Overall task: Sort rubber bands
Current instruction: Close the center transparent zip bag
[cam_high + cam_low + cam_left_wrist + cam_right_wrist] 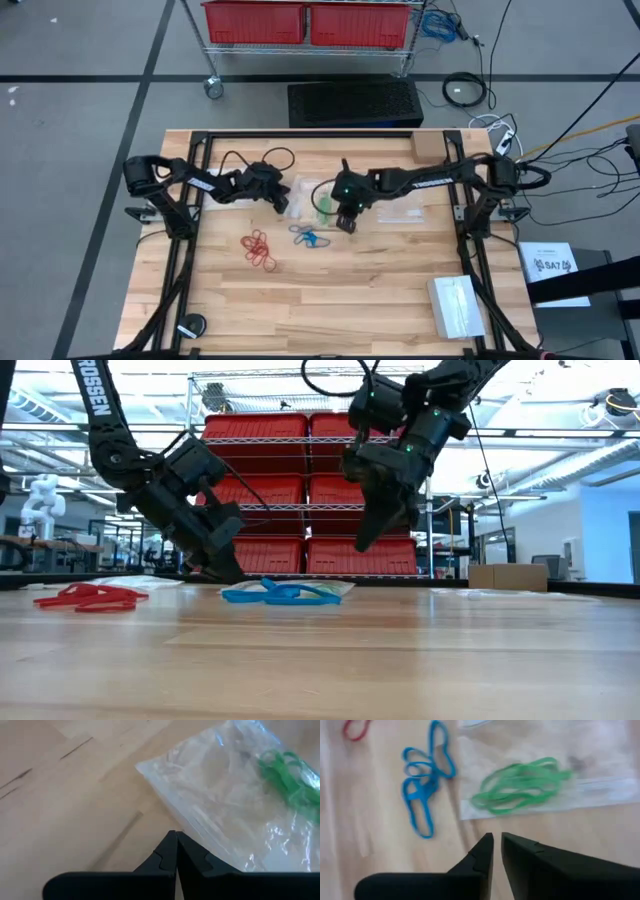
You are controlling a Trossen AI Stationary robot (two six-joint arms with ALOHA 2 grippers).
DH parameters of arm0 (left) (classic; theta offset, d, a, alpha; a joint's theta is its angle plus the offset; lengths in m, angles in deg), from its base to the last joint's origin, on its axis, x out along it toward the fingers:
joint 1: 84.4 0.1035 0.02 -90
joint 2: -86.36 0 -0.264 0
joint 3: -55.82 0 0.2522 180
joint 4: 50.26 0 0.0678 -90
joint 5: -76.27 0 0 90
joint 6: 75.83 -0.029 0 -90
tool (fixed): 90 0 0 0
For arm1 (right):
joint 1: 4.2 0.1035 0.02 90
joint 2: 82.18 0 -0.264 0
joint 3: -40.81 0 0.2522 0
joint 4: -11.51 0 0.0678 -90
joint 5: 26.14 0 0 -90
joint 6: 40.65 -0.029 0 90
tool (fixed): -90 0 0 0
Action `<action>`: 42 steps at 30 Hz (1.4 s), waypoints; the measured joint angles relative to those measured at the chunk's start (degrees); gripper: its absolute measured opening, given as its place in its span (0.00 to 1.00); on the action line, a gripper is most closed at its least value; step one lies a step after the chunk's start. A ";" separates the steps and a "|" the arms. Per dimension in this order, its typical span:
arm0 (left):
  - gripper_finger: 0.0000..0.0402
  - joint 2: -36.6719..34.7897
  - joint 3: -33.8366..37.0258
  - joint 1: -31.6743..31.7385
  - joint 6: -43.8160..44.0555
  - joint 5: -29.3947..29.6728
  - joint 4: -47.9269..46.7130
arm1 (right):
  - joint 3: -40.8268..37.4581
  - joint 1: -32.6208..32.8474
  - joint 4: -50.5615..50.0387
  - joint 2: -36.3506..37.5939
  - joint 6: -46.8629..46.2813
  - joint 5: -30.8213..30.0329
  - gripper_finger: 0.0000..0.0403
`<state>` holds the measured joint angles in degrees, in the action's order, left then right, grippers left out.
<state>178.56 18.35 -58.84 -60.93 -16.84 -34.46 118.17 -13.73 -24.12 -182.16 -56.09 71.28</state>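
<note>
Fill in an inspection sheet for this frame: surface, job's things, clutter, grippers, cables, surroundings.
Surface: light wooden plank table, bare at the front.
Job's things: red rubber bands and blue rubber bands lie loose on the wood; green rubber bands lie at a clear plastic bag, in or on it, cannot tell.
Clutter: second clear bag; white packet at the front right corner; cardboard box at the back.
Grippers: left gripper shut, at the bag's edge; right gripper slightly parted, empty, above the green bands.
Cables: black loops on the floor.
Surroundings: wire cart with red bins.
</note>
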 joint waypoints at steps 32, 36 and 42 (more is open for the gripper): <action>0.02 13.91 -22.69 -4.24 -11.21 -13.77 4.50 | -1.00 -16.55 -0.27 -2.21 1.47 4.35 0.59; 0.01 12.81 -22.16 -3.98 -10.90 -13.77 4.26 | -1.23 -16.91 1.31 -5.80 -0.01 4.75 0.62; 0.01 6.12 -15.73 -2.63 -6.28 -12.74 11.10 | -1.19 -16.77 8.21 -9.12 -1.97 7.91 0.62</action>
<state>184.68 2.62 -61.47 -67.22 -29.58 -23.35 116.98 -30.50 -15.91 -191.29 -58.06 79.19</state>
